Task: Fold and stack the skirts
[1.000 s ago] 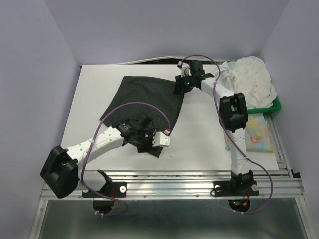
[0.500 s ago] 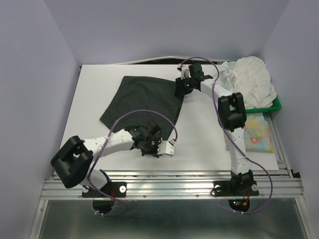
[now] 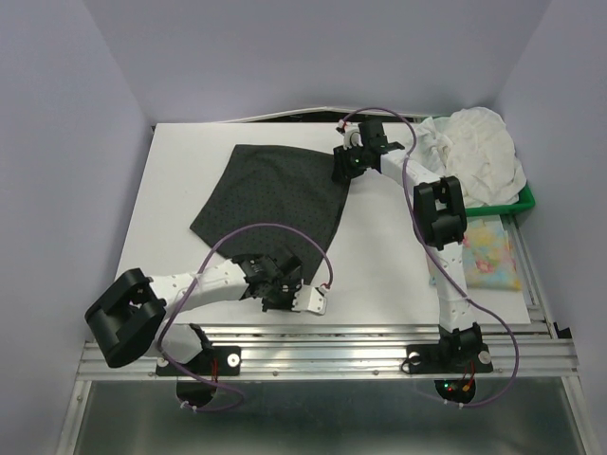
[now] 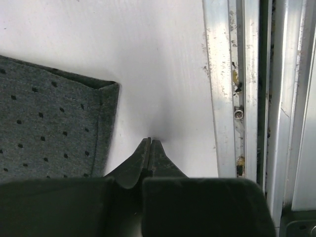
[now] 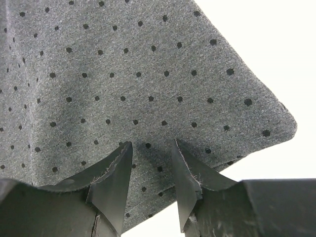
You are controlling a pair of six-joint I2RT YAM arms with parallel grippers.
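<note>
The dark charcoal dotted skirt (image 3: 275,194) lies spread flat at the table's middle back. My right gripper (image 3: 343,166) stands at its far right corner. In the right wrist view the right gripper (image 5: 152,144) is open, its tips resting on the skirt (image 5: 148,64) just inside the hem, and the cloth lies flat between them. My left gripper (image 3: 318,301) is low by the near edge. In the left wrist view the left gripper (image 4: 149,140) is shut on nothing, over bare table, right of a skirt corner (image 4: 49,133). The white skirt (image 3: 479,152) and the yellow floral skirt (image 3: 493,256) lie at the right.
A green tray (image 3: 524,199) at the back right holds the white skirt. The aluminium rail (image 4: 232,89) runs along the table's near edge, close to my left gripper. The white table (image 3: 379,256) is walled in on three sides.
My left gripper has shut its jaws and drawn back off the dark skirt toward the near edge. The right arm has stayed where it was.
</note>
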